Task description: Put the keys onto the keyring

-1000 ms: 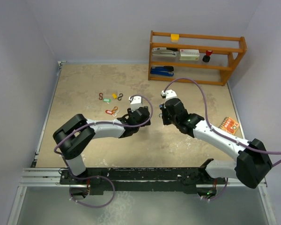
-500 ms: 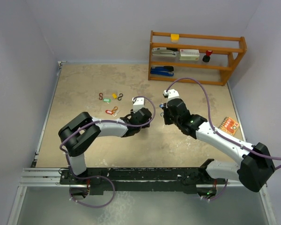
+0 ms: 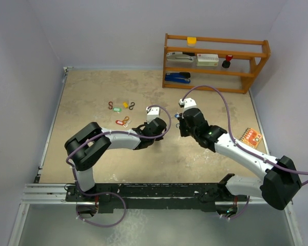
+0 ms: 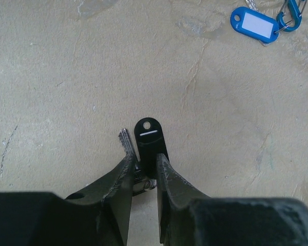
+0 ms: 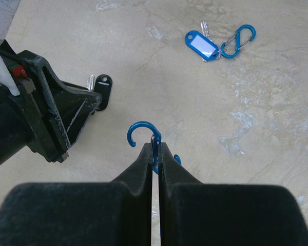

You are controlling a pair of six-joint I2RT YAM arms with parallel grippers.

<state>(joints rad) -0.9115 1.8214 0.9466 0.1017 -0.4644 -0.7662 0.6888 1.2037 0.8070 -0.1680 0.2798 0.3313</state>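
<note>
My left gripper [image 4: 143, 160] is shut on a black key tag [image 4: 148, 138]. Its silver key [image 4: 125, 141] and a small wire ring stick out beside the left finger, just over the table. My right gripper [image 5: 155, 146] is shut on a blue S-shaped clip [image 5: 142, 134], with its open hook pointing up and left. The left gripper [image 5: 51, 113] and the black tag [image 5: 103, 89] are a short way to the left of it. A blue-tagged key [image 5: 201, 44] on a second blue clip [image 5: 238, 40] lies on the table beyond. In the top view the grippers face each other, left [image 3: 160, 129] and right [image 3: 178, 125].
Red [image 3: 120, 122], yellow [image 3: 126, 105] and green [image 3: 116, 109] tagged keys lie with several small clips at the far left of the tan table [image 3: 92, 148]. A wooden shelf [image 3: 215, 61] with a stapler and boxes stands at the back right. An orange card [image 3: 251, 137] lies at the right.
The left gripper has come down a little and closed on the black tag. The right gripper has shifted slightly. Little has moved in the last half second.
</note>
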